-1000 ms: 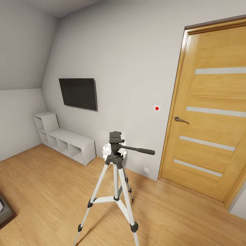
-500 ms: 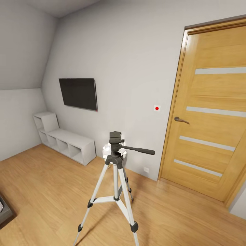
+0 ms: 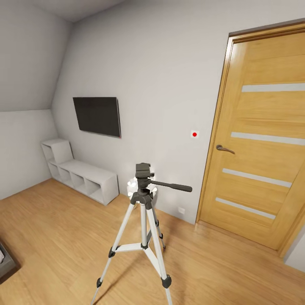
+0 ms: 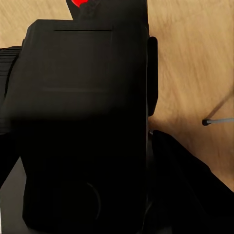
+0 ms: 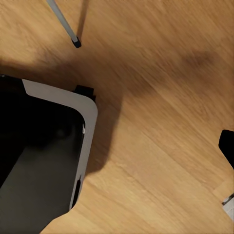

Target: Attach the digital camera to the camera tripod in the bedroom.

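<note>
The camera tripod (image 3: 143, 220) stands on the bedroom's wood floor (image 3: 59, 228) before an oak door (image 3: 262, 144). At the left wrist, the digital camera (image 4: 83, 126) looms close; neither gripper's grip can be judged.

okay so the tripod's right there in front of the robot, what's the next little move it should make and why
Probably raise the left arm toward the tripod's head. The left wrist view has the digital camera close against its lens, apparently held, with wood floor beyond, so it sits low. In the head view the camera tripod stands near and upright, its mounting plate bare, pan handle pointing toward the door.
</note>
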Motion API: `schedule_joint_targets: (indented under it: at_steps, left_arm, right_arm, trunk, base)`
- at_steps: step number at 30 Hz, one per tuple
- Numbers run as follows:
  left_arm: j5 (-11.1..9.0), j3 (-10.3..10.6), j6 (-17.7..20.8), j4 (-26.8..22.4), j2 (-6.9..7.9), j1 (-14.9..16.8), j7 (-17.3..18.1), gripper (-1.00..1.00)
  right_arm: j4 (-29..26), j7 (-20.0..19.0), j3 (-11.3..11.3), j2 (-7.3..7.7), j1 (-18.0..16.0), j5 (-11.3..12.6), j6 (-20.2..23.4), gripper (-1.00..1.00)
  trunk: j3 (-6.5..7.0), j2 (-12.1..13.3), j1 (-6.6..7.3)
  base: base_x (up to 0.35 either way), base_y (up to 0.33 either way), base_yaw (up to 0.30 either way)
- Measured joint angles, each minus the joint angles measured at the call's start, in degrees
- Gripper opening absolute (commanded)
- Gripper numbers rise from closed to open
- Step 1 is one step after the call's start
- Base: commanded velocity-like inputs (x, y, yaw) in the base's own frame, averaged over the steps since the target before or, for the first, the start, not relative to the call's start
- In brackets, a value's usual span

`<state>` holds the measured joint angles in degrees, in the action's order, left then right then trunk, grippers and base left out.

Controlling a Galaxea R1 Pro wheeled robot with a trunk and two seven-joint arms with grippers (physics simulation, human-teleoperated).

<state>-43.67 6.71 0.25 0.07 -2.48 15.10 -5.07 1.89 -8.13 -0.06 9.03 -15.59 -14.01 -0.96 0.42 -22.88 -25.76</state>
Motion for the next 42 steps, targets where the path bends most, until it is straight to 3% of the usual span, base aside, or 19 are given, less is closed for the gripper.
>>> schedule_joint_targets:
  at_steps: [29,42]
  left_arm:
    - [0.00,-0.01,-0.10,0.01,0.11,0.00,0.00,-1.00]
    - [-0.01,-0.01,-0.03,0.02,0.04,-0.02,0.00,-1.00]
  right_arm:
    - [-0.04,-0.01,0.07,-0.20,0.00,-0.05,0.18,1.00]
    - [-0.08,0.09,0.00,0.26,0.01,0.02,0.02,1.00]
  trunk:
    - [-0.03,0.00,0.00]
    - [-1.03,0.04,0.00]
  base:
    - [0.000,0.000,0.000]
    - [0.000,0.000,0.000]
